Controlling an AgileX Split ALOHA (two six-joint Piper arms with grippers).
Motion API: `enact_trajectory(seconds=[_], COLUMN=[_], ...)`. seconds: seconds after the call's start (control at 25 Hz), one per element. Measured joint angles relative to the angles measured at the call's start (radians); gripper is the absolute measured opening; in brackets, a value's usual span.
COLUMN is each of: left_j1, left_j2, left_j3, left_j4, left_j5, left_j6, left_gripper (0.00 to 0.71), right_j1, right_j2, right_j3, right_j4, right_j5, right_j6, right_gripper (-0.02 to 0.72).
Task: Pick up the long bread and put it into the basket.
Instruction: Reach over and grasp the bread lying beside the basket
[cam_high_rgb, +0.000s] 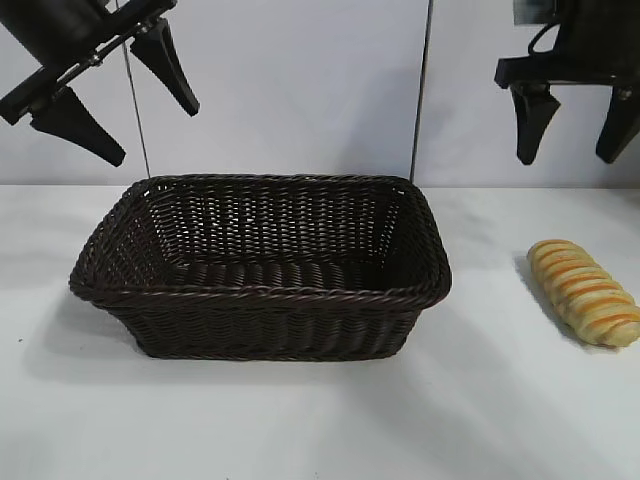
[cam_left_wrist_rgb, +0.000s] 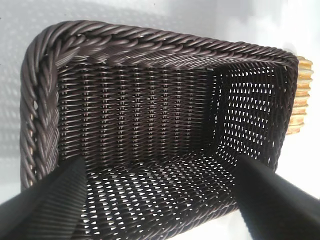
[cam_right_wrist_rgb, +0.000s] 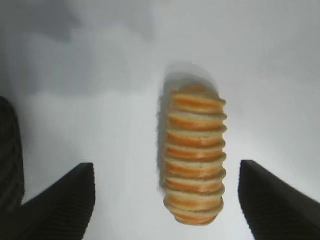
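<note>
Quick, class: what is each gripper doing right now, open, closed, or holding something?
Left gripper: open, empty, above the basket.
Right gripper: open, empty, above the long bread on the table.

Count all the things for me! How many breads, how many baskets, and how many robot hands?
Long bread: 1
Basket: 1
Robot hands: 2, the left hand and the right hand, both open, up above the table
Total: 4
</note>
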Motion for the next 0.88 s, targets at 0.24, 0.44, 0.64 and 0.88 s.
enact_trajectory(seconds=[0.24,0.44,0.64,0.88], left_j1=[0.000,0.000,0.000,0.000], left_j2=[0.000,0.000,0.000,0.000], left_j3=[0.000,0.000,0.000,0.000], left_j4=[0.000,0.000,0.000,0.000], left_j5=[0.000,0.000,0.000,0.000], left_j6=[0.000,0.000,0.000,0.001], left_gripper=[0.586,0.586,0.586,0.586], right_j1=[0.000,-0.003,-0.036,-0.063], right_j2=[0.000,0.000,0.000,0.000], right_j3=[0.043,0.043,0.043,0.043], right_j4=[-0.035,-0.065,-0.057,-0.042], right_j5=[-0.029,-0.028,-0.049,-0.058], right_j6=[0.000,0.004,0.004,0.004], right_gripper=[0.570,0.570,0.570,0.570])
